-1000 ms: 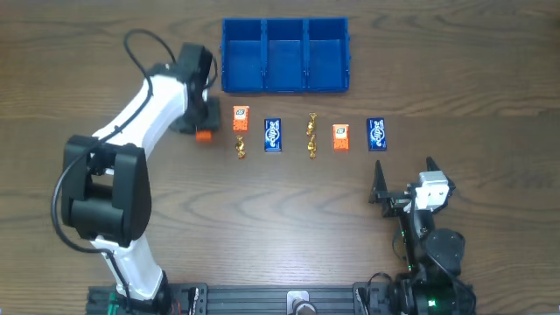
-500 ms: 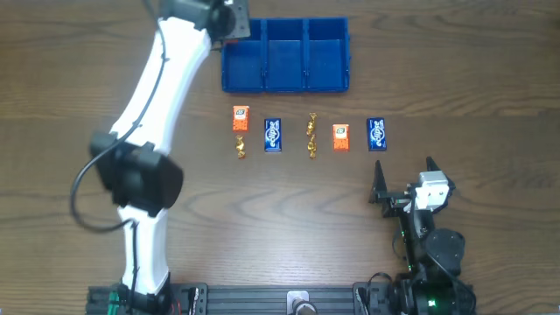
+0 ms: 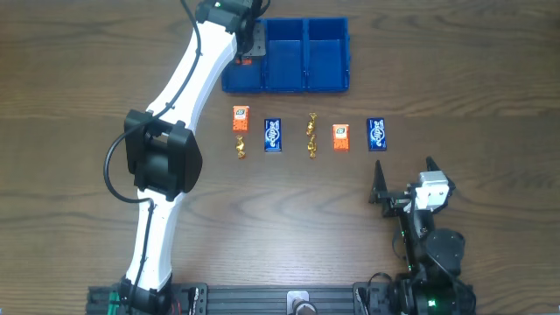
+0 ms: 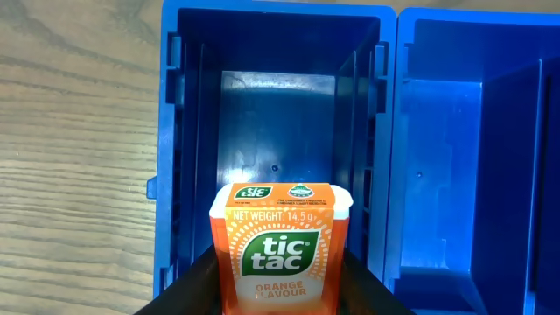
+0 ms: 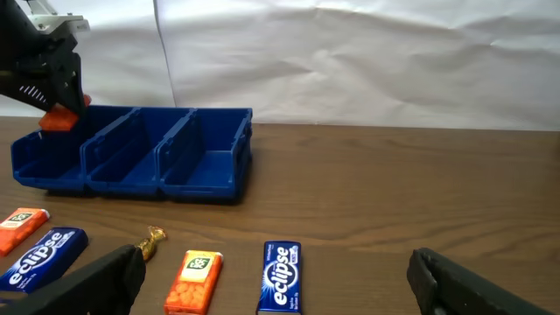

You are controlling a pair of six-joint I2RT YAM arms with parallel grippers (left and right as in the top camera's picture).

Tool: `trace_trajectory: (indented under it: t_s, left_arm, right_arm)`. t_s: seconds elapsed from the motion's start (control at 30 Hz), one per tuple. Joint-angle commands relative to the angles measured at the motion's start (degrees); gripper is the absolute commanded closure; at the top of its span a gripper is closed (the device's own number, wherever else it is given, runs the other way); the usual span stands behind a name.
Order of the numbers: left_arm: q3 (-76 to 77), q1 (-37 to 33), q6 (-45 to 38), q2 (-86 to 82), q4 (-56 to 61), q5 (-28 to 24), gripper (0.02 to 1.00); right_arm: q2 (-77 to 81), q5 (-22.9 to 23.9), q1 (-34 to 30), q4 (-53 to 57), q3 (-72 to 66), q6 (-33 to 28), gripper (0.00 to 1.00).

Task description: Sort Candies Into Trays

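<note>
Mint box (image 4: pixel 282 254), orange, pinched between your left gripper's (image 4: pixel 280 296) fingers, label facing wrist camera. Box hangs tilted over leftmost compartment of blue tray (image 3: pixel 284 84), at about rim height in right wrist view. All three compartments bare inside.

Your right gripper (image 3: pixel 403 175) spread wide, raised near own base, gripping nothing, well apart from tray.

On table (image 3: pixel 490 87), row in front of tray: orange boxes (image 3: pixel 241 118), blue packs (image 3: pixel 273 134), gold candies (image 3: pixel 311 147), lying flat, none touching tray.
</note>
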State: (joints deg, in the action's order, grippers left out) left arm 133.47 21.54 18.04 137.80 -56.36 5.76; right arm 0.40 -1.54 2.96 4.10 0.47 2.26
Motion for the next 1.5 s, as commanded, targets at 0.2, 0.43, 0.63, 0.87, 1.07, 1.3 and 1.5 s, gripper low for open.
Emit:
trace_trajectory:
  t_s: [0.2,0.43,0.63,0.87,1.07,1.3,1.5]
  left_arm:
    - [1.7,-0.9,0.1,0.6,0.1,0.6,0.836]
    - [1.7,-0.9,-0.7,0.6,0.0,0.6,0.467]
    - [1.7,-1.0,-0.7,0.4,0.0,0.6,0.023]
    - [1.7,0.4,0.5,-8.5,-3.5,0.9,0.018]
    - [-9.6,2.6,5.4,-23.9,-6.3,2.2,0.027]
    - [-34.8,4.8,7.5,-30.8,2.4,2.2,0.060]
    - [-45.7,4.7,7.9,-28.3,10.7,0.6,0.058]
  right_arm:
    - [-0.2,0.1,0.2,0.6,0.0,-0.8,0.003]
    - [-0.2,0.1,0.2,0.6,0.0,-0.8,0.003]
    - [-0.2,0.1,0.2,0.6,0.0,-0.8,0.003]
    - [-0.2,0.1,0.2,0.6,0.0,-0.8,0.003]
    - [-0.2,0.1,0.2,0.6,0.0,-0.8,0.003]
    - [-0.2,0.1,0.2,0.6,0.0,-0.8,0.003]
    - [-0.2,0.1,0.2,0.6,0.0,-0.8,0.003]
